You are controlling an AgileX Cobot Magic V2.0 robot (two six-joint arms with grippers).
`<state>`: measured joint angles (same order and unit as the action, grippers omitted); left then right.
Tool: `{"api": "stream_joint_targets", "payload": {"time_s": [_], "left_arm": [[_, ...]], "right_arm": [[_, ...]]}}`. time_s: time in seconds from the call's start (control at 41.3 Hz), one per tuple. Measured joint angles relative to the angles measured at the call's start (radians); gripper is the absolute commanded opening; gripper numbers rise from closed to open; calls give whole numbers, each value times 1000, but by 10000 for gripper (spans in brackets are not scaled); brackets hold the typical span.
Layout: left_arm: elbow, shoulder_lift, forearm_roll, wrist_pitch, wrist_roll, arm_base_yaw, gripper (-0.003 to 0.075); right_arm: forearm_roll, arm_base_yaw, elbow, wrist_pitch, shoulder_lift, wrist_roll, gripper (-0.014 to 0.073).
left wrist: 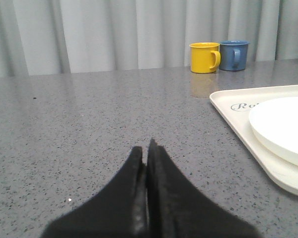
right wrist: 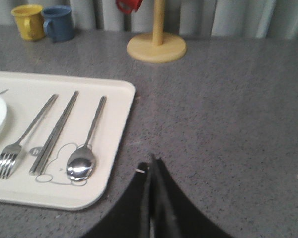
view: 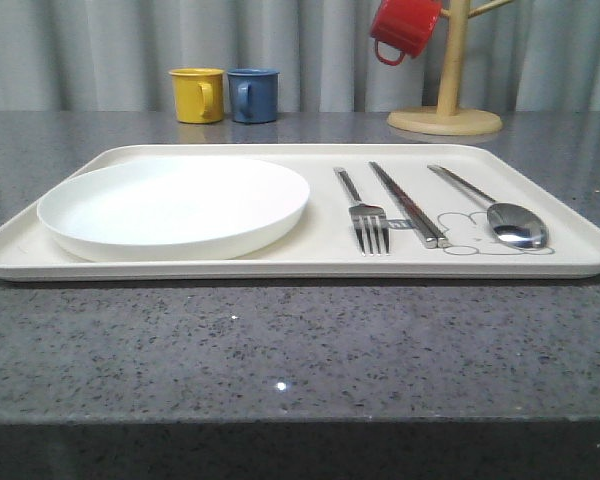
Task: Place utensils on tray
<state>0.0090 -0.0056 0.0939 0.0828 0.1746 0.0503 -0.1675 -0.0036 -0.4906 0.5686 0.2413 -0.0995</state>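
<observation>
- Tray (view: 230, 265) sits flat on the grey speckled table (view: 300, 350), long side toward the front camera.
- White plate (view: 175, 208) takes up the tray's left half.
- Fork (view: 365, 215), chopsticks (view: 408, 205) and spoon (view: 500, 212) all lie on the tray's right half, side by side, handles pointing away from the camera.
- Order left to right: fork, chopsticks, spoon. None touching each other as far as I can tell; the chopsticks lie tight together as a pair.
- Chopstick tips and spoon bowl rest over the grey rabbit drawing (view: 470, 235).
- Left gripper (left wrist: 146, 148): black fingers pressed together, nothing between them, over bare table to the left of the tray, well clear of it.
- Right gripper (right wrist: 152, 163): fingers together too, nothing held, over bare table just off the tray's right edge, near the spoon end.
- Back of the table: yellow mug (view: 198, 95) and blue mug (view: 253, 95) side by side, almost touching.
- Wooden mug stand (view: 445, 110) at back right, red mug (view: 404, 28) hanging on it.
</observation>
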Motion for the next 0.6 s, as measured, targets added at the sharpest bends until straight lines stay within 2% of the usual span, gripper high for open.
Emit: {"api": "stream_joint_targets", "payload": {"time_s": [0.169, 0.339, 0.46, 0.605], "left_arm": [[0, 0, 0, 0, 0, 0, -18], [0, 0, 0, 0, 0, 0, -18], [0, 0, 0, 0, 0, 0, -18], [0, 0, 0, 0, 0, 0, -18]], "right_arm": [[0, -6, 244, -209, -173, 0, -67], [0, -6, 431, -356, -248, 0, -67], [0, -6, 509, -418, -250, 0, -67], [0, 13, 517, -444, -252, 0, -67]]}}
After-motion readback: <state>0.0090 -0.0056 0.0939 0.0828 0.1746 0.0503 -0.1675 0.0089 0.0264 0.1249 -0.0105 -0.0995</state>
